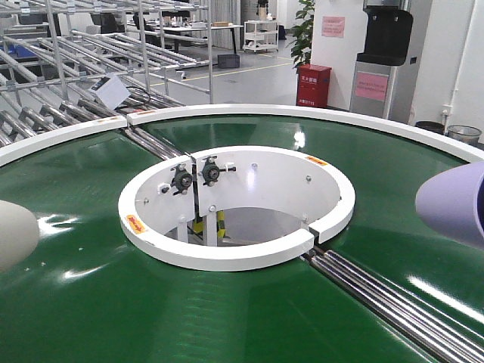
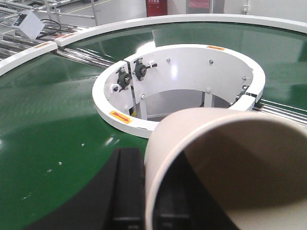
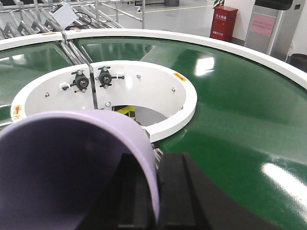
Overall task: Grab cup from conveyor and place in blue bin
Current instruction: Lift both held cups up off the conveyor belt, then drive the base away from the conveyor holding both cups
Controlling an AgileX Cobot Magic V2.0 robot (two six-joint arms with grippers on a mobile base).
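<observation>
1. The left gripper (image 2: 146, 191) is clamped on the wall of a cream plastic cup (image 2: 230, 167), with one black finger outside the rim and one inside. The right gripper (image 3: 156, 187) pinches a lavender plastic cup (image 3: 62, 163) the same way. Both cups appear to be clear of the belt.
2. The large circular dark-green conveyor (image 1: 249, 302) spreads beneath both arms, so there is open room on every side.
3. Its white central ring (image 1: 227, 253) has a raised edge around an open well, which is best kept away from.
4. The steel roller strips (image 1: 393, 295) lie flush and are probably no obstacle.
5. Both cups look light, thin-walled and smooth. A rim pinch may flex the wall or let the cup swing, so a gentle carry seems wise.
6. The blue bin is not in view, so I cannot tell how far it is to carry.
</observation>
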